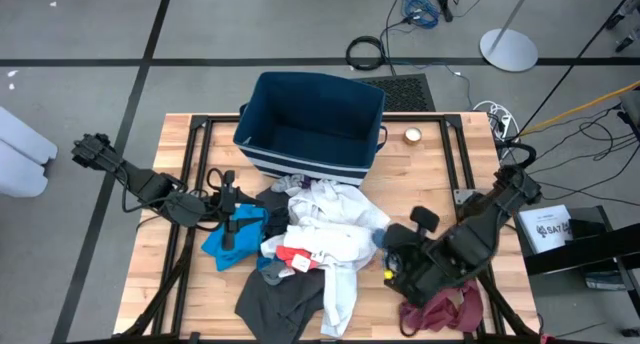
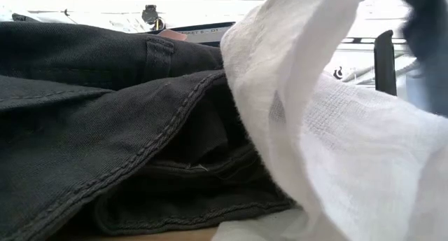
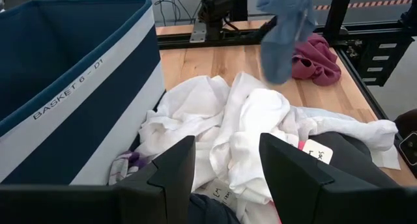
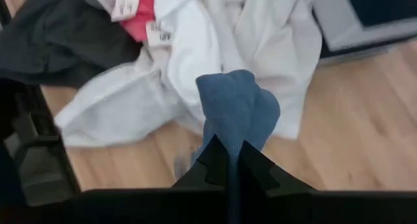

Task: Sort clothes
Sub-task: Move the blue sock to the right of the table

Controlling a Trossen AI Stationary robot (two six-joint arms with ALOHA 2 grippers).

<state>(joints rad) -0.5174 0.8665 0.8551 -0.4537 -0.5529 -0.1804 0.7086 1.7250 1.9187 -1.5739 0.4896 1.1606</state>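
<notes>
**Right gripper pinching blue sock; clothes heaped mid-table**

Soft pile of clothes (image 1: 310,239) at table centre, just in front of the bin, crumpled and overlapping. Counted in the high view: one white top (image 1: 335,224), thin, gauzy weave, wrinkled; one bright blue top (image 1: 225,242) at the pile's left edge; one dark grey garment (image 1: 275,299), heavy twill with double stitched seams, at the near edge; one red piece (image 1: 298,256) with white tags, mostly buried; one maroon top (image 1: 440,309), bunched, lying apart at the near right.

Right gripper (image 4: 229,160) pinched tight on one grey-blue sock (image 4: 236,107), ribbed knit, limp, hanging over bare wood beside the white top.

Left gripper (image 3: 225,162) with fingers partly open, nothing between them, low over the pile's left side by the bright blue top.

One bin (image 1: 310,124), dark blue fabric, rectangular, white stripe low on its wall, at the table's far middle. Table (image 1: 440,169) of pale wooden planks with a black frame. One small round object (image 1: 412,135) right of the bin, too small to identify.
</notes>
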